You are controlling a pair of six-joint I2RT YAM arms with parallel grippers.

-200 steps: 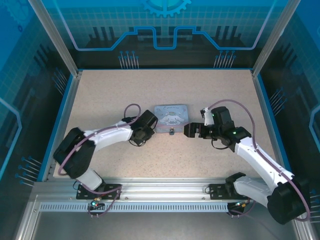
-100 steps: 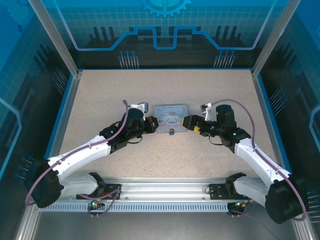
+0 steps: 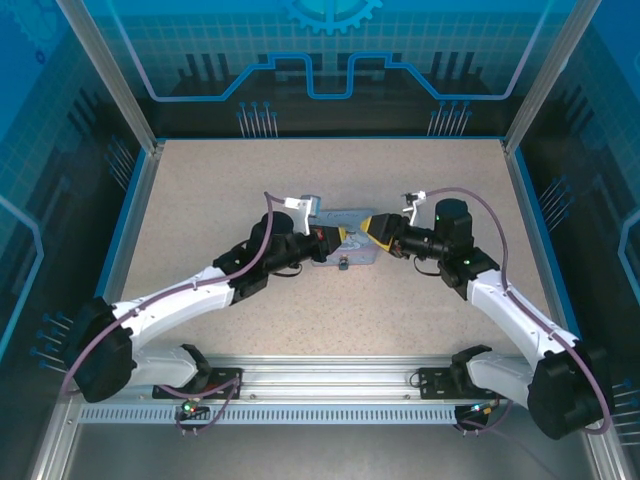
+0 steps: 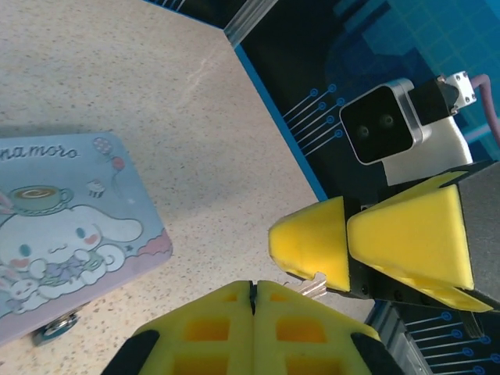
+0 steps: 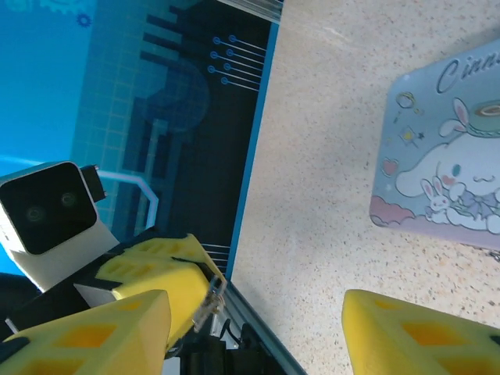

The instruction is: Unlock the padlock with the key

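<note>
Fingers (image 4: 211, 324) of the left tool (image 4: 252, 285) are clenched on the tiny thin silvery metal key (image 4: 311, 287). The right tool (image 5: 258, 308) is released, jaws apart, just beside it.

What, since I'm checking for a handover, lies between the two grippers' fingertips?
A thin silvery sliver, likely the key, pokes from the shut left gripper toward the right gripper; the left wrist view shows it.
</note>
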